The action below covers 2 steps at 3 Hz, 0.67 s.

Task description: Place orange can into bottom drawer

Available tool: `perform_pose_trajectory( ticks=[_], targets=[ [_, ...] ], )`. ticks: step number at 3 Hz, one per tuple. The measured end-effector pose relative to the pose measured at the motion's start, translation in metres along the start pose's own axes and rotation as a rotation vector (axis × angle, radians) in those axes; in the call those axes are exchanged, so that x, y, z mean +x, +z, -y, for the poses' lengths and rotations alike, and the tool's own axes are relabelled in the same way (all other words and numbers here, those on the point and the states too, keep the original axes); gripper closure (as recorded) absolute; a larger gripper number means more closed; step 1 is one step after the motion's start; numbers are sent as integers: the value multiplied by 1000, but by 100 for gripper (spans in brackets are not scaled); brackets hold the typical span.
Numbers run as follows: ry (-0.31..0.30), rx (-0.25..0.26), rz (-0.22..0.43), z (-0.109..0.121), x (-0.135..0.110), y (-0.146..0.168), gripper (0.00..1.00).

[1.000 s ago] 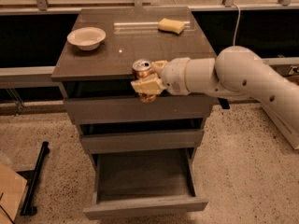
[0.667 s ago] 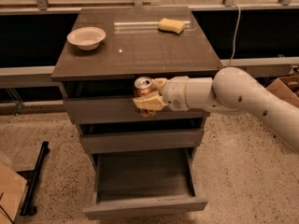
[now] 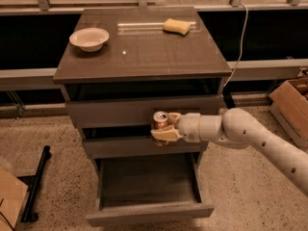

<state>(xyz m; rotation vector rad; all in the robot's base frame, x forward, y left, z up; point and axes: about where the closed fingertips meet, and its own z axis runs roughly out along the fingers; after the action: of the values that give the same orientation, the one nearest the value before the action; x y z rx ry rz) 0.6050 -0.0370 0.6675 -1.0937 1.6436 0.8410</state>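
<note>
Tan two-finger gripper [image 3: 166,129] is clamped on the small orange-brown, silver-topped can [image 3: 160,120], hanging at 12 o'clock from the open grey-brown bottom drawer [image 3: 150,214].

Cabinet top [image 3: 159,57], bowl [image 3: 89,37] left, sponge [image 3: 176,26] rear, tool [image 3: 162,129] below its front edge

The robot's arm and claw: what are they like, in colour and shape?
The arm is off-white, built of smooth rounded tube-like segments, with a row of small dark dots along its side. No loose cables show on it. The gripper, in front of the cabinet's drawer fronts, has chunky tan fingers on a pale cylindrical wrist.
</note>
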Motion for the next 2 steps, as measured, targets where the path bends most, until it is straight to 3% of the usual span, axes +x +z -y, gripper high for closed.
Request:
perform_pose_trajectory(
  ticks=[1,2],
  targets=[
    [15,-8,5,-1,9,5,100],
    [-28,-19,-75,-2,19,18,100]
  ],
)
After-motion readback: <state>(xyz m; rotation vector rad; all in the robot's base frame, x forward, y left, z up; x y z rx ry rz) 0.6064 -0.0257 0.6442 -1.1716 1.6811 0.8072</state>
